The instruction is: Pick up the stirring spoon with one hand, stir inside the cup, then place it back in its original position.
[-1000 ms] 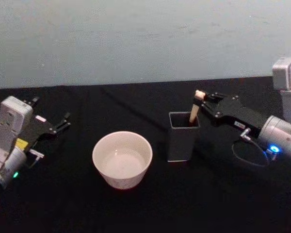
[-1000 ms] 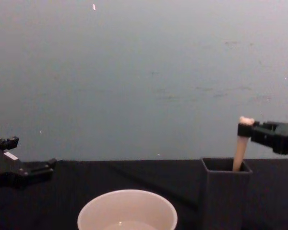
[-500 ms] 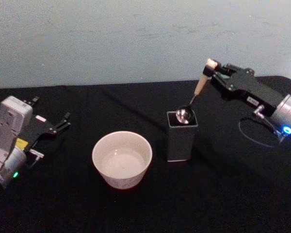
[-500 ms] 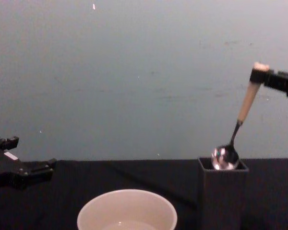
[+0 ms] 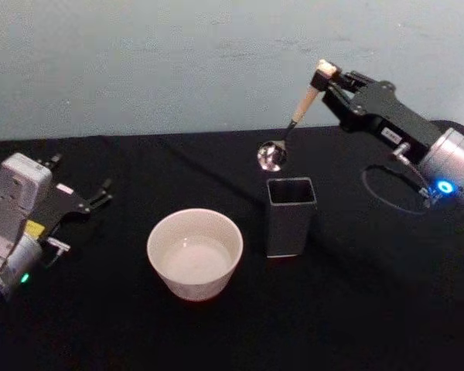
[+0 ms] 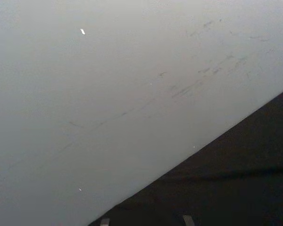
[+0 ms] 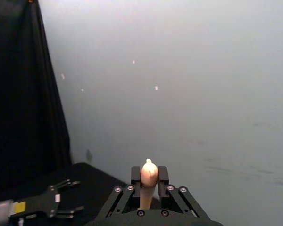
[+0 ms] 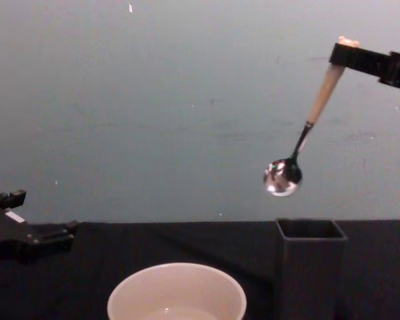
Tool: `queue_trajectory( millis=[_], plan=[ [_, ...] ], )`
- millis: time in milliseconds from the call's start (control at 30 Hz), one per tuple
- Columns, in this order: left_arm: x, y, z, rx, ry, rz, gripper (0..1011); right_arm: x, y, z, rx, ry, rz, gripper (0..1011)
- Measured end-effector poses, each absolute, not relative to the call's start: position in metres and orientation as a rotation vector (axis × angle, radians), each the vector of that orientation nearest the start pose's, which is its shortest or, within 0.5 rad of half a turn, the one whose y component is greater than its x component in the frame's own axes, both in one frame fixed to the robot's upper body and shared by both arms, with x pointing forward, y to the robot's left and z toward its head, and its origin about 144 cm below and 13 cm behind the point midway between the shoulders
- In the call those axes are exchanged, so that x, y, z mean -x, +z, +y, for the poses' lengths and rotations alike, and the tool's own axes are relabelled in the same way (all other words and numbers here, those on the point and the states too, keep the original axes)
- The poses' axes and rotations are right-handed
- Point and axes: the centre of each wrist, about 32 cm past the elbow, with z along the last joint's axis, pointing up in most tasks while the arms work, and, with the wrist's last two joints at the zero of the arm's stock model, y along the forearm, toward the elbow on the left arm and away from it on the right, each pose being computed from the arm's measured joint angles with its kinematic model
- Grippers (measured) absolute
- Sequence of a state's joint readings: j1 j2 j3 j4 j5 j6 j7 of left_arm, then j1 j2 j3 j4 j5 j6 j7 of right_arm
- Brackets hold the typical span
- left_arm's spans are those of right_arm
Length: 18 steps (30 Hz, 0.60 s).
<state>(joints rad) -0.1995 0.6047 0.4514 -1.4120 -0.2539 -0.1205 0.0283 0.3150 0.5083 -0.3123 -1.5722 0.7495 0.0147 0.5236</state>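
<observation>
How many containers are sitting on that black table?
2. The cream cup sits near the middle; the dark grey square holder stands just to its right.

Bench [image 5: 216, 340] covered in matte black cloth, running back to the wall. Wall [image 5: 178, 62] plain pale grey-blue, with faint scuff streaks and a few white specks. Black drape [image 7: 19, 94] hangs at one side. Light even.

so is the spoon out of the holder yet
Out. The stirring spoon hangs tilted from the right claw, its bowl in the air above the dark holder. Left claw idle.
</observation>
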Motion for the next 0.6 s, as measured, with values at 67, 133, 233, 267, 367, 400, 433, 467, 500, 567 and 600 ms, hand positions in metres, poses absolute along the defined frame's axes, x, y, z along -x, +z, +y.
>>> queue_trajectory(
  millis=[67, 133, 233, 267, 367, 400, 433, 467, 500, 567, 600],
  plan=[
    [-0.489, 1.14, 0.31, -0.304, 1.248, -0.285, 1001, -0.524, 1.242, -0.278, -0.224, -0.739, 0.009, 214],
    [-0.489, 1.14, 0.31, -0.304, 1.248, -0.285, 1001, -0.523, 1.24, -0.274, -0.22, -0.728, 0.016, 214],
    [-0.489, 1.14, 0.31, -0.304, 1.248, -0.285, 1001, -0.52, 1.236, -0.262, -0.203, -0.698, 0.03, 214],
    [-0.489, 1.14, 0.31, -0.304, 1.248, -0.285, 1001, -0.519, 1.234, -0.26, -0.199, -0.692, 0.032, 214],
    [-0.489, 1.14, 0.31, -0.304, 1.248, -0.285, 1001, -0.516, 1.23, -0.253, -0.186, -0.675, 0.036, 214],
    [-0.489, 1.14, 0.31, -0.304, 1.248, -0.285, 1001, -0.515, 1.228, -0.248, -0.178, -0.665, 0.036, 214],
    [-0.489, 1.14, 0.31, -0.304, 1.248, -0.285, 1001, -0.514, 1.226, -0.246, -0.174, -0.66, 0.034, 214],
    [-0.489, 1.14, 0.31, -0.304, 1.248, -0.285, 1001, -0.512, 1.223, -0.242, -0.166, -0.65, 0.029, 214],
    [-0.489, 1.14, 0.31, -0.304, 1.248, -0.285, 1001, -0.511, 1.221, -0.239, -0.161, -0.645, 0.024, 214],
    [-0.489, 1.14, 0.31, -0.304, 1.248, -0.285, 1001, -0.51, 1.218, -0.234, -0.153, -0.634, 0.016, 214],
    [-0.489, 1.14, 0.31, -0.304, 1.248, -0.285, 1001, -0.509, 1.215, -0.23, -0.143, -0.625, 0.008, 214]
  ],
)
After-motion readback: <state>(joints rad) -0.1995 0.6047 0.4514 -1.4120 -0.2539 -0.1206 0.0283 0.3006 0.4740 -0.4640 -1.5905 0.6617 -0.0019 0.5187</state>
